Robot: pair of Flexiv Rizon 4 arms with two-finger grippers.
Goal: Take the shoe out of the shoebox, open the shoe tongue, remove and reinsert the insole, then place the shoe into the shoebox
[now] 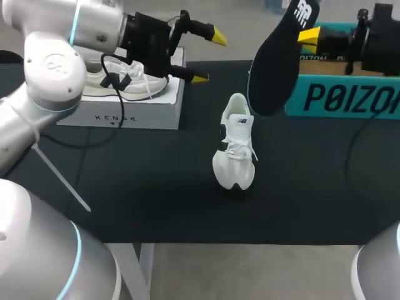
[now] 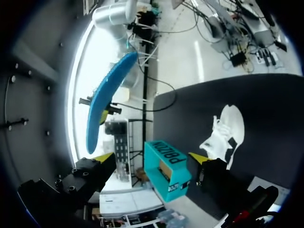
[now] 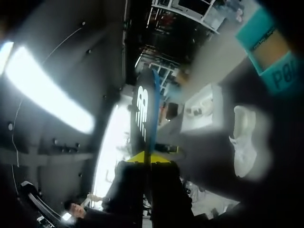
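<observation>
Above table (image 1: pixel 137 194) far right: right pincer (image 1: pixel 308 35) clamped on insole (image 1: pixel 275 69), held high. Shoe (image 1: pixel 235 150) sits mid-table. Left pincer (image 1: pixel 209 57) wide open, empty. Imo steady shoe first, then feed insole in toe-first.

Bare table (image 1: pixel 137 194) surrounds the shoe (image 1: pixel 234 150) (shoebox (image 1: pixel 350 100) and white box (image 1: pixel 125 115) behind).

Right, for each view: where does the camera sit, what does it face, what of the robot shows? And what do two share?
Head view: fixed above and behind, facing down on the table; left hand and right hand show.
Left wrist view: on the left wrist, facing the teal shoebox; its open hand shows.
Right wrist view: on the right wrist, facing along the insole; its hand, shut on it, shows.
All share the white shoe.
</observation>
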